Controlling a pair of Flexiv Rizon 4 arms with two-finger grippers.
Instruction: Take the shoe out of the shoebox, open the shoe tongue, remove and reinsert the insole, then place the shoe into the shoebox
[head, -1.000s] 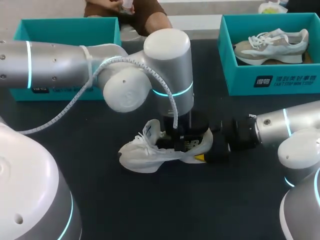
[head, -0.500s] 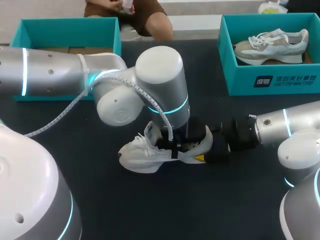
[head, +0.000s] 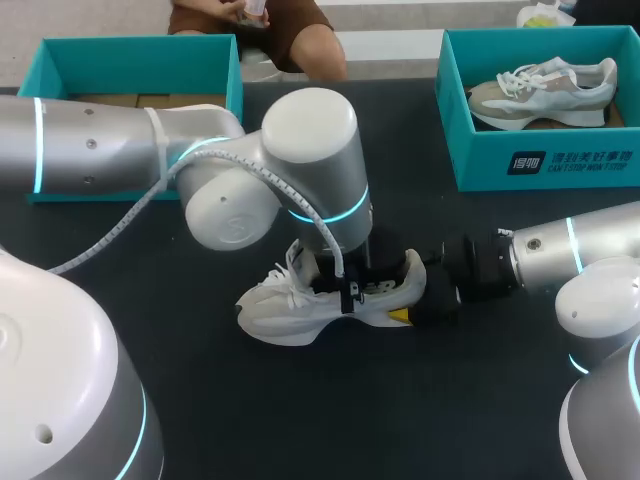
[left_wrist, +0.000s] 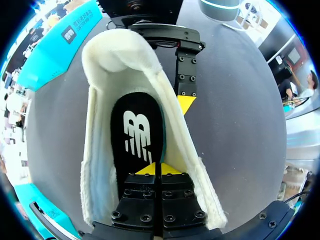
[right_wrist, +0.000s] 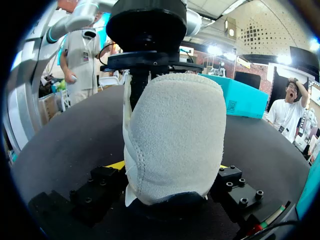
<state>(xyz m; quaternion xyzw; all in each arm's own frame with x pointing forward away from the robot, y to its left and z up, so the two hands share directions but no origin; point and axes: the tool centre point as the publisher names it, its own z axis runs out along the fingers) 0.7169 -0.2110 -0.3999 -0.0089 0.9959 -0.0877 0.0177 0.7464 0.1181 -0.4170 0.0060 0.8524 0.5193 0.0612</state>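
Observation:
A white shoe (head: 290, 305) lies on the dark table, toe to the left, its mouth spread wide. My left gripper (left_wrist: 156, 169) reaches down into the shoe (left_wrist: 150, 70). Its yellow tips are pressed together, shut on the edge of the black insole (left_wrist: 136, 132) with a white logo. In the head view the left wrist (head: 315, 160) hides those fingers. My right gripper (right_wrist: 170, 172) comes in from the right and is shut on the shoe's heel (right_wrist: 172, 135), one finger on each side. One of its fingers (left_wrist: 186, 82) lies against the shoe's outer wall.
A teal shoebox (head: 540, 165) at the back right holds a second grey and white shoe (head: 545, 88). Another teal box (head: 140, 62) stands at the back left, behind my left arm.
My left wrist has dropped lower and shifted slightly left over the shoe, and its fingers have closed inside it. The right arm and the shoe have stayed put.

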